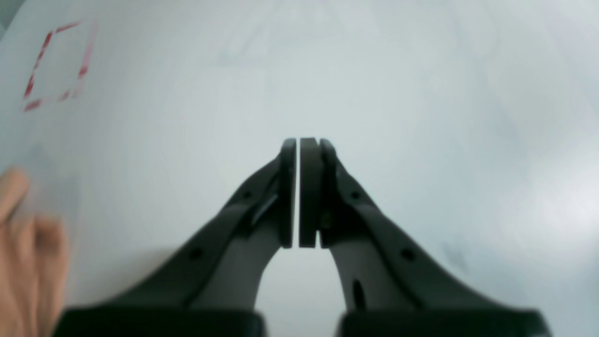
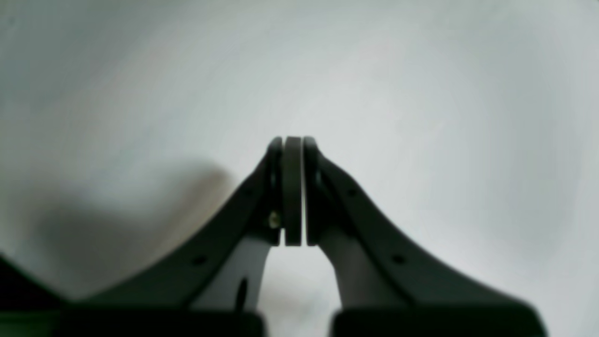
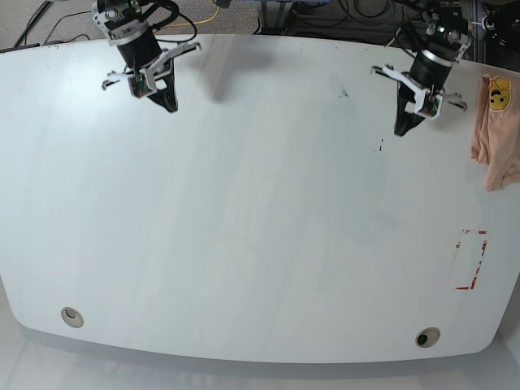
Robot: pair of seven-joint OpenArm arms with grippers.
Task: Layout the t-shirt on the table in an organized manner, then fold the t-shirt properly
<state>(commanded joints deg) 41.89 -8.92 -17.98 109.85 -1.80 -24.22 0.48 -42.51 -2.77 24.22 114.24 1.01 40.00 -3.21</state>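
At the far right edge of the table (image 3: 244, 211), beyond the red tape rectangle (image 3: 472, 260), the peach t-shirt (image 3: 494, 134) lies bunched with its yellow smiley print (image 3: 499, 93) showing. Just beside it toward the table's middle, the left gripper (image 3: 400, 127) hangs with fingers pressed together, holding nothing. Well apart from the shirt, near the opposite far corner, the right gripper (image 3: 170, 106) is likewise closed and bare.

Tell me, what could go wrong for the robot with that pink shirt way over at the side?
The t-shirt sits bunched at the table edge, so a pull might drag it off. It lies beside the left gripper, far from the right gripper, which may not reach. Both grippers are shut, so they must open first.
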